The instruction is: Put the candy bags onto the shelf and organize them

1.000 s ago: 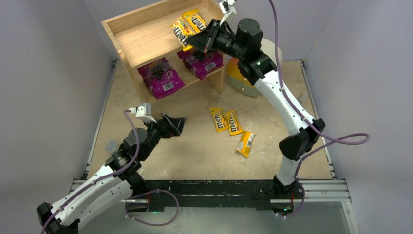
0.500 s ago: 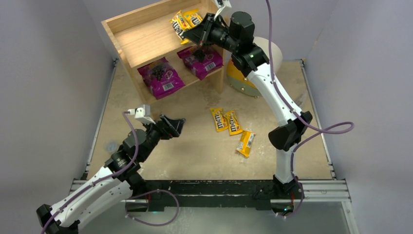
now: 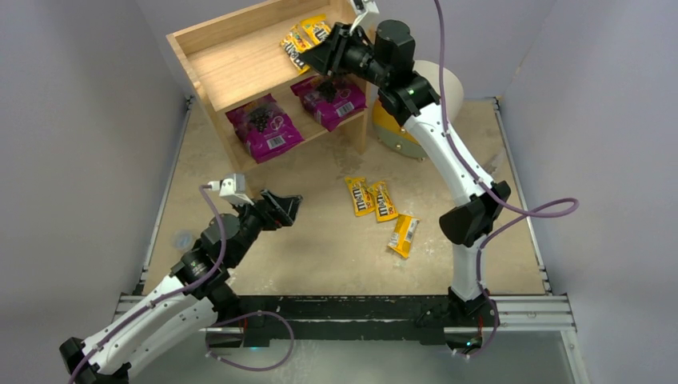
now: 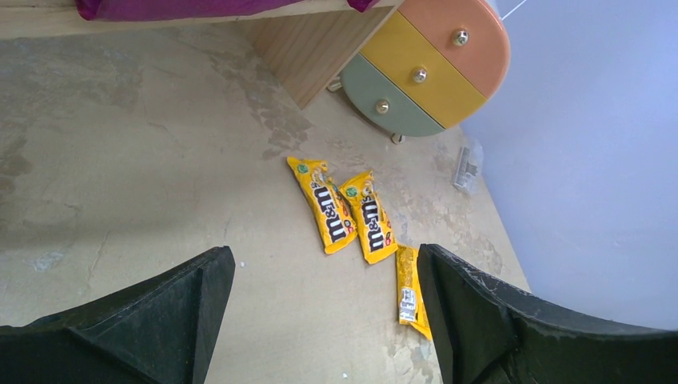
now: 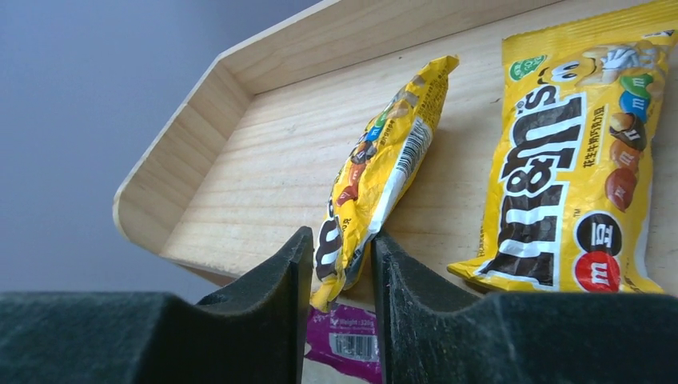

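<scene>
We take the shelf (image 3: 232, 68) as our mark. On its upper tier, at the right end, two M&M's packets (image 3: 300, 46) sit side by side. On its lower tier we find one large bag (image 3: 264, 126) left of a second large bag (image 3: 329, 100). The drawer drum (image 3: 393, 128) stands just right of the shelf. In front of the shelf, toward its right, a pair of packets (image 3: 359, 196) lies on the table (image 3: 320, 240), with a lone packet (image 3: 404, 234) farther forward.
</scene>
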`<action>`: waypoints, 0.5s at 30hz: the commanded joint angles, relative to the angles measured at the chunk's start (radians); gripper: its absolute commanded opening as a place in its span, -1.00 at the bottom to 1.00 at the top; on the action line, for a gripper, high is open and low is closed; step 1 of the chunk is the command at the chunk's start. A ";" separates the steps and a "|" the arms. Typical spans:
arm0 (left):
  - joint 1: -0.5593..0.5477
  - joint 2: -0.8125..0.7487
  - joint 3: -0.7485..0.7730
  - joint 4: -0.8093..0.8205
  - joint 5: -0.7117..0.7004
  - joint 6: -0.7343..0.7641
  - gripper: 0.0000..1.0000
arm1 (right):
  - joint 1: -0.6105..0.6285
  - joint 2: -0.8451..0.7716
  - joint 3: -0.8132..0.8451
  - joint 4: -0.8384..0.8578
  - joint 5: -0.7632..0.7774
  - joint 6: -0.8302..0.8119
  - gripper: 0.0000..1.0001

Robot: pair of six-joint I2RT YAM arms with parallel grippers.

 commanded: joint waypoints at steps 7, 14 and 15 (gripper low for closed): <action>-0.003 0.001 -0.003 0.004 -0.010 -0.008 0.78 | -0.001 -0.166 -0.115 0.059 0.228 -0.115 -0.16; -0.003 0.045 -0.005 0.016 -0.008 -0.016 0.78 | -0.002 -0.238 -0.172 0.078 0.197 -0.171 -0.03; -0.003 0.049 -0.007 0.021 -0.005 -0.019 0.78 | -0.002 -0.238 -0.169 0.071 0.192 -0.175 -0.01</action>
